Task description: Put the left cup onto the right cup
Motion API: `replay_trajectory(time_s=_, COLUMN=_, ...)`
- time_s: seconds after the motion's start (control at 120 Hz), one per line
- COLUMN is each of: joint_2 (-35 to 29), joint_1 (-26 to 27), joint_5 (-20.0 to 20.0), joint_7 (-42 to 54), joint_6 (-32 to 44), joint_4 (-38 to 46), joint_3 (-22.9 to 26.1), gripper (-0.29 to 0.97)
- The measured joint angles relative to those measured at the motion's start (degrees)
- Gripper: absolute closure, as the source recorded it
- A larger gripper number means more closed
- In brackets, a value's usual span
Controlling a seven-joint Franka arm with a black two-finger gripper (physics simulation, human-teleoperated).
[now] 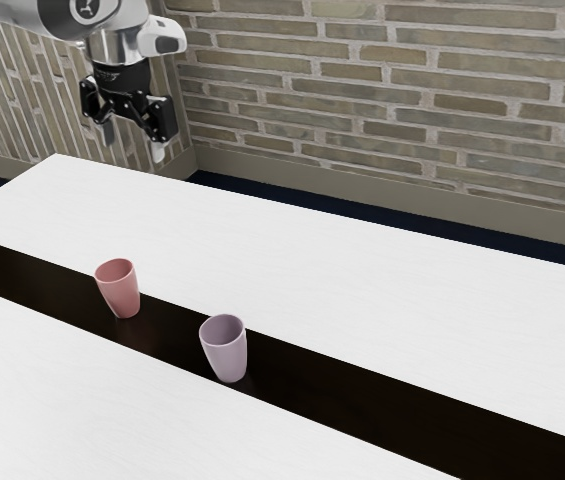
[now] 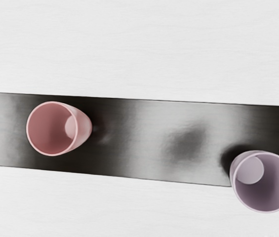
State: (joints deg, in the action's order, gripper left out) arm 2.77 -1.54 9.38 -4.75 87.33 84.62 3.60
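With the gripper [image 1: 132, 135] high, jaws apart and empty, an off-centre grasp could tip the pink cup [image 1: 118, 287], or a skewed drop could topple the purple cup [image 1: 224, 347].

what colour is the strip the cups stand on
Glossy black strip, clearest in the wrist view.

In the exterior view we stand off to one side of the arm [image 1: 112, 30], raised, and look obliquely down across the bench [image 1: 382, 260] toward the brick wall [image 1: 412, 90], far enough back to keep the arm at that view's upper left; in the wrist view we look straight down on the bench from well above it; both views share the dark strip [image 1: 362, 395], the pink cup [image 1: 118, 287] and the purple cup [image 1: 224, 347].
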Motion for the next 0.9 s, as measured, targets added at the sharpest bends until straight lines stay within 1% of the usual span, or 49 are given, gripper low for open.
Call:
replay_trajectory(time_s=0.242, joint_2=0.15, joint_1=0.23, joint_5=0.07, joint_7=0.3, joint_6=0.18, joint_4=0.24, joint_3=-0.06, gripper=0.0)
replay_trajectory(time_s=0.408, joint_2=0.26, joint_1=0.91, joint_5=0.01, joint_7=0.41, joint_6=1.32, joint_4=2.19, joint_3=-1.76, gripper=0.0)
replay_trajectory(time_s=0.9, joint_2=0.41, joint_1=-0.33, joint_5=-2.52, joint_7=3.13, joint_6=12.54, joint_4=13.4, joint_3=-9.17, gripper=0.0)
